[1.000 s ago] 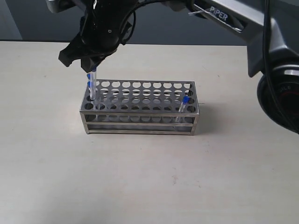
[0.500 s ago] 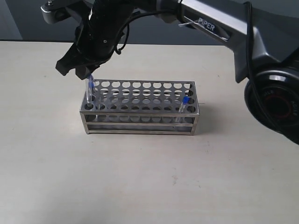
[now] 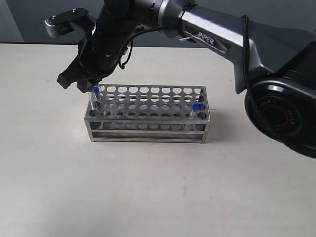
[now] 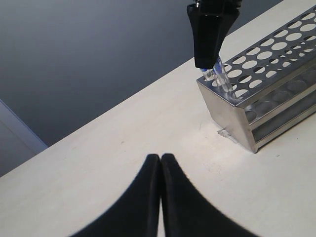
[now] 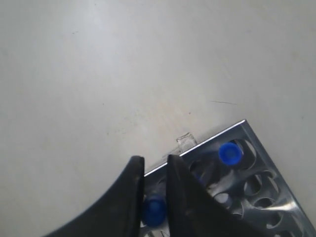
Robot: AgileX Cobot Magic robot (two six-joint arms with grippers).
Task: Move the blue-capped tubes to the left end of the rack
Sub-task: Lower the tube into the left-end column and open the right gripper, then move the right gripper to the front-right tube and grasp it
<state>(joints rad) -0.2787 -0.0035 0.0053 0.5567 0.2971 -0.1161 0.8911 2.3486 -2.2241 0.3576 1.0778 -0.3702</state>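
Above the rack's (image 3: 148,120) left end, the right end effector (image 5: 155,159) holds a blue-capped tube (image 5: 154,210).

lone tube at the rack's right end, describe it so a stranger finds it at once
Find the steel rack on the table and go to its right end. Near the front corner a thin clear tube with a blue cap leans in a hole. It stands alone; the other blue caps crowd the left end.

A pale beige, matte table (image 3: 158,197) carries 1 steel rack (image 3: 148,129), standing flat with its left end directly below the right gripper (image 3: 74,85). A small clear scrap (image 5: 185,140) lies on the table just beside that end.
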